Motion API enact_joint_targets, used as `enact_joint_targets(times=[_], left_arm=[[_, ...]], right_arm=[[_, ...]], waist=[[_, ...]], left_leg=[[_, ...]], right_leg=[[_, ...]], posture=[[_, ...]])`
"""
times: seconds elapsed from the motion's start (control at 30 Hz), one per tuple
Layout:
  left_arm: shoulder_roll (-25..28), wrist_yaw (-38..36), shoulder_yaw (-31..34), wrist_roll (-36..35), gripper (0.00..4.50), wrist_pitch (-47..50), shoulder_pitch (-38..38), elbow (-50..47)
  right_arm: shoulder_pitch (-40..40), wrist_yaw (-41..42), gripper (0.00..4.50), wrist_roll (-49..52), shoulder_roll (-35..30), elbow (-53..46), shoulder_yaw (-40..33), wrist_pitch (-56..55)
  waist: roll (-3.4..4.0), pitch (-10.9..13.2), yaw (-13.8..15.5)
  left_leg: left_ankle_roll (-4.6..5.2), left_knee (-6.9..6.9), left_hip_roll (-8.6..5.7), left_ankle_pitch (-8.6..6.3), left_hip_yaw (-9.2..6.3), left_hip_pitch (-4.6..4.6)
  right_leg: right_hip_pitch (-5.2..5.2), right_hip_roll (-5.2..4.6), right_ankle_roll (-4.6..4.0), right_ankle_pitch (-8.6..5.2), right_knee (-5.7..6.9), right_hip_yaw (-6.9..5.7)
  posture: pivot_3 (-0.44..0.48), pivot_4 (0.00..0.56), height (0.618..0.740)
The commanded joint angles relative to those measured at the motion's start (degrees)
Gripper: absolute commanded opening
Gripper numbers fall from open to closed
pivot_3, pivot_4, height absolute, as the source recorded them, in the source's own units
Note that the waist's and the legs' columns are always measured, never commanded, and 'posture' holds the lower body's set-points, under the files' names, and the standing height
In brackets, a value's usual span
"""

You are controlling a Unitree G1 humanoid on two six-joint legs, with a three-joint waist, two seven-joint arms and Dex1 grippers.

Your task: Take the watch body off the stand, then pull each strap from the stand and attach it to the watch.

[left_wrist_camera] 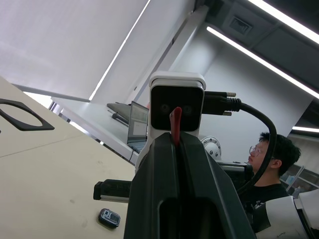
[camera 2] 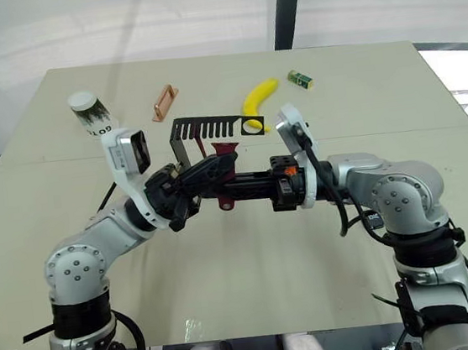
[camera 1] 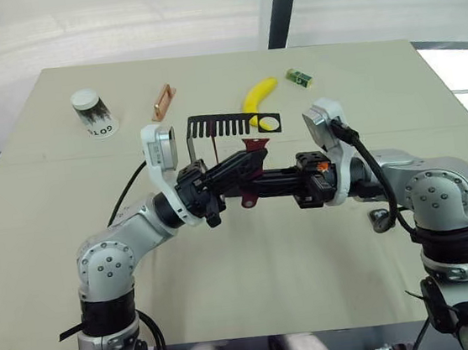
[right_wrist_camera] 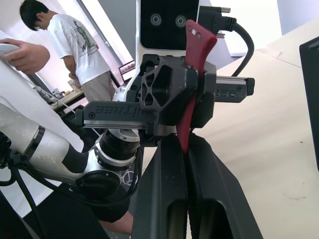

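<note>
Head views – table: a pale table point(camera 1: 253, 266) is seen from above, with both arms meeting over its middle.
Head views – stand: the black stand point(camera 1: 224, 127) is set just past the grippers, toward 12 o'clock, its comb-slotted arm ending in a round hole; one thin dark red strap point(camera 1: 214, 150) is seen hanging from it.
Head views – left gripper: the left gripper point(camera 1: 251, 158) is reached in from 9 o'clock, its fingers pressed together on a second maroon strap point(camera 1: 253, 145), whose broad end sticks up above them.
Head views – right gripper: the right gripper point(camera 1: 257, 191) is reached in from 3 o'clock and is closed on the lower part of the same strap – the two grippers are touching tip to tip.
Head views – other things: a paper cup point(camera 1: 93, 112) stands at 10 o'clock, a copper bar point(camera 1: 162, 102) at 11 o'clock, a banana point(camera 1: 258, 96) just behind the stand, and a small green block point(camera 1: 297, 76) at 1 o'clock.
Left wrist view: the black fingers point(left_wrist_camera: 154, 189) are shut flat with a red strap tip poking out; the watch body point(left_wrist_camera: 109, 217) lies on the table, well apart from the grippers; a seated person point(left_wrist_camera: 266, 164) is seen behind.
Right wrist view: the strap point(right_wrist_camera: 192, 89) is clamped between closed fingers point(right_wrist_camera: 159, 199) and runs up into the other gripper; a person in a white shirt point(right_wrist_camera: 75, 47) stands in the background.
</note>
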Motion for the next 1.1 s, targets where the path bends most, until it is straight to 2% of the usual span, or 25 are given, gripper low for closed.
enact_joint_targets(times=[0.03, 0.27, 0.4, 0.6, 0.67, 0.87, 1.1], left_arm=[[0.84, -1.66, -0.29, -0.53, 0.0, -0.9, -1.12, -1.1], [3.45, -4.14, -0.52, 1.28, 0.0, -1.12, -1.55, 0.24], [9.3, -10.15, -3.3, 7.61, 0.0, -2.33, 0.17, -0.7], [20.72, -25.05, -11.65, 22.0, 0.0, -10.5, 1.77, -1.75], [23.36, -29.0, -14.36, 27.91, 0.0, -15.28, 2.06, -0.27], [24.07, -34.95, -18.46, 37.84, 0.0, -24.85, 0.74, 5.19], [22.03, -38.71, -20.73, 43.12, 0.0, -29.57, -0.54, 9.85]], right_arm=[[0.03, -0.11, 1.11, 1.03, -1.46, -2.18, -2.53, -0.77], [3.81, -1.81, 4.37, 4.94, -6.29, -4.61, -7.93, 1.36], [11.75, -7.34, 4.45, 5.36, -9.32, -10.14, -13.81, 0.86], [29.7, -16.27, 4.45, 1.74, -11.19, -20.54, -24.07, -2.65], [38.48, -17.91, 4.45, -2.46, -11.47, -24.45, -28.2, -4.6], [59.89, -19.35, 4.45, -10.92, -7.93, -31.25, -39.29, -10.94], [75.4, -20.72, 4.45, -16.15, 1.07, -34.58, -46.17, -18.08]], waist=[[0.0, 0.0, 0.03], [0.0, 0.0, 0.16], [0.0, 0.0, 0.17], [0.02, 0.01, 0.39], [0.06, 0.02, 0.49], [0.09, 0.04, 1.63], [0.13, 0.01, 1.49]], left_leg=[[0.0, 0.0, 0.0, 0.0, 0.0, 0.0], [0.0, -0.02, -0.01, 0.0, 0.0, -0.02], [0.0, -0.06, 0.0, 0.0, -0.01, -0.03], [-0.03, -0.17, -0.03, 0.02, 0.04, -0.06], [-0.04, -0.18, -0.02, 0.02, 0.09, -0.04], [-0.07, -0.24, -0.03, 0.04, 0.15, 0.01], [-0.09, -0.33, -0.01, 0.05, 0.22, 0.1]], right_leg=[[0.0, 0.0, 0.0, 0.0, 0.0, 0.0], [0.01, -0.01, 0.0, 0.0, -0.08, 0.0], [0.03, 0.01, 0.0, 0.0, -0.25, 0.0], [0.04, 0.03, 0.0, 0.0, -0.43, 0.07], [0.06, 0.05, 0.0, 0.0, -0.46, 0.11], [0.1, 0.08, 0.0, 0.0, -0.51, 0.17], [0.11, 0.12, 0.0, 0.0, -0.48, 0.24]], posture=[[0.0, 0.15, 0.74], [0.0, 0.15, 0.74], [0.0, 0.15, 0.74], [0.0, 0.15, 0.74], [0.0, 0.15, 0.74], [0.0, 0.15, 0.74], [0.0, 0.15, 0.74]])
